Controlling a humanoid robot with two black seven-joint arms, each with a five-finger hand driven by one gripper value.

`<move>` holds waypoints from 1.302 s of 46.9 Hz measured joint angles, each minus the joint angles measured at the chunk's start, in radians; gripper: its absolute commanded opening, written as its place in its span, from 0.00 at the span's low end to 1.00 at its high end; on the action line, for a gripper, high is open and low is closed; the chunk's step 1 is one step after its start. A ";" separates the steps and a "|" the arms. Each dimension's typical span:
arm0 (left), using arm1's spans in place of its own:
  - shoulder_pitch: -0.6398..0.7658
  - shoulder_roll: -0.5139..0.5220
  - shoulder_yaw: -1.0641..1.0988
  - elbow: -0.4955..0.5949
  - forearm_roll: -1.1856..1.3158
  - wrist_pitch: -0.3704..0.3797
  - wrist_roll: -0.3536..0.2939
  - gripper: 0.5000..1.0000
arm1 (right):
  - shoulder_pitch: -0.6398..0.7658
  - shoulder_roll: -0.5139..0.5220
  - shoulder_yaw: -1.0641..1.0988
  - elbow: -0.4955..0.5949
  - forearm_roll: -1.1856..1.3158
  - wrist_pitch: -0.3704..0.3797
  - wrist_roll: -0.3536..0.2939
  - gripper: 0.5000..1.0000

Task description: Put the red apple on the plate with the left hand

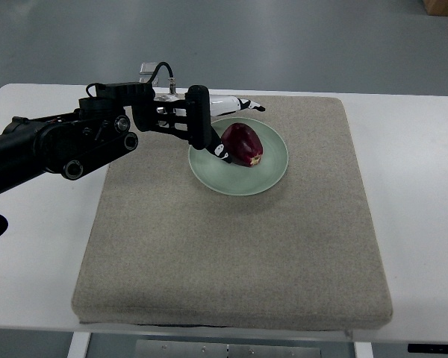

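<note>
Plate (272,173): pale green, on grey mat (231,246), holds 1 dark red apple (243,143) | left hand (220,127): fingers spread around the apple, 1 fingertip touching it | mat on white table (418,171)

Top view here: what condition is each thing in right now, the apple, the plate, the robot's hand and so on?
red apple: resting in the plate, thumb beside it
plate: upright on the mat, holding the apple
left hand: over the plate's left rim, fingers spread around the apple, not clearly clamped
mat: flat on the table
table: white, carrying the mat
</note>
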 measured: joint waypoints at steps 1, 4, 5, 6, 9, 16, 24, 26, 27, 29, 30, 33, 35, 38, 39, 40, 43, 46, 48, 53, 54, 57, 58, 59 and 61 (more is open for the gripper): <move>-0.007 0.005 -0.001 0.001 -0.026 0.000 0.000 0.99 | 0.000 0.000 0.000 0.000 0.000 0.000 0.000 0.86; -0.038 0.031 -0.002 0.005 -0.130 0.000 0.000 0.99 | 0.000 0.000 0.000 0.000 0.000 0.000 0.000 0.86; -0.047 0.040 -0.002 0.005 -0.162 0.000 0.000 0.99 | 0.000 0.000 0.000 0.000 0.000 0.000 0.000 0.86; -0.057 0.050 -0.001 0.006 -0.207 0.000 0.000 0.99 | 0.000 0.000 0.000 0.000 0.000 0.000 0.000 0.86; -0.072 0.073 0.001 0.007 -0.326 0.000 0.000 0.99 | 0.000 0.000 0.000 0.000 0.000 0.000 0.000 0.86; -0.073 0.137 -0.007 0.011 -0.607 0.004 -0.002 0.99 | 0.000 0.000 0.000 0.000 0.000 0.000 0.000 0.86; -0.054 0.195 -0.009 0.023 -0.916 0.001 0.002 0.99 | 0.000 0.000 0.000 0.000 0.000 0.000 0.000 0.86; -0.050 0.207 -0.009 0.023 -0.981 -0.001 0.007 0.99 | 0.000 0.000 0.000 0.000 0.000 0.000 0.000 0.86; -0.046 0.214 -0.009 0.023 -1.009 -0.003 0.009 0.99 | 0.000 0.000 0.000 0.000 0.000 0.000 0.000 0.86; -0.028 0.226 -0.008 0.023 -1.078 -0.017 0.014 0.99 | 0.000 0.000 0.000 0.000 0.000 0.000 0.000 0.86; -0.019 0.230 -0.008 0.023 -1.108 -0.026 0.015 0.99 | 0.000 0.000 0.000 0.000 0.000 0.000 0.000 0.86; 0.003 0.237 -0.009 0.023 -1.197 -0.064 0.020 0.99 | 0.000 0.000 0.000 0.000 0.000 0.000 0.000 0.86; 0.015 0.245 -0.010 0.025 -1.245 -0.087 0.024 0.99 | 0.000 0.000 0.000 0.000 0.000 0.000 0.000 0.86; 0.039 0.261 -0.014 0.026 -1.320 -0.126 0.033 0.99 | 0.000 0.000 0.000 0.000 0.000 0.000 0.000 0.86; 0.048 0.265 -0.020 0.025 -1.348 -0.142 0.036 0.99 | 0.000 0.000 0.000 0.000 0.000 0.000 0.000 0.86; 0.055 0.268 -0.026 0.025 -1.368 -0.153 0.039 0.99 | 0.000 0.000 0.000 0.000 0.000 0.000 0.000 0.86; 0.087 0.279 -0.055 0.026 -1.429 -0.192 0.047 0.99 | 0.000 0.000 0.000 0.000 0.000 0.000 0.000 0.86; 0.120 0.291 -0.098 0.026 -1.473 -0.223 0.061 0.99 | 0.000 0.000 0.000 0.000 0.000 0.000 0.000 0.86; 0.145 0.300 -0.140 0.026 -1.500 -0.245 0.081 0.99 | 0.000 0.000 0.000 0.000 0.000 0.000 0.000 0.86; 0.207 0.307 -0.240 0.025 -1.539 -0.266 0.154 0.99 | 0.000 0.000 0.000 0.000 0.000 0.000 0.000 0.86; 0.218 0.308 -0.259 0.025 -1.543 -0.266 0.167 0.99 | 0.000 0.000 0.000 0.000 0.000 0.000 0.000 0.86; 0.250 0.308 -0.318 0.026 -1.546 -0.266 0.200 0.99 | 0.000 0.000 0.000 0.000 0.000 0.000 0.000 0.86; 0.262 0.308 -0.340 0.026 -1.546 -0.266 0.210 0.99 | 0.000 0.000 0.000 0.000 0.000 0.000 0.000 0.86; 0.271 0.308 -0.354 0.026 -1.546 -0.266 0.216 0.99 | 0.000 0.000 0.000 0.000 0.000 0.000 0.000 0.86; 0.282 0.308 -0.375 0.029 -1.546 -0.266 0.226 0.99 | 0.000 0.000 0.000 0.000 0.000 0.000 0.000 0.86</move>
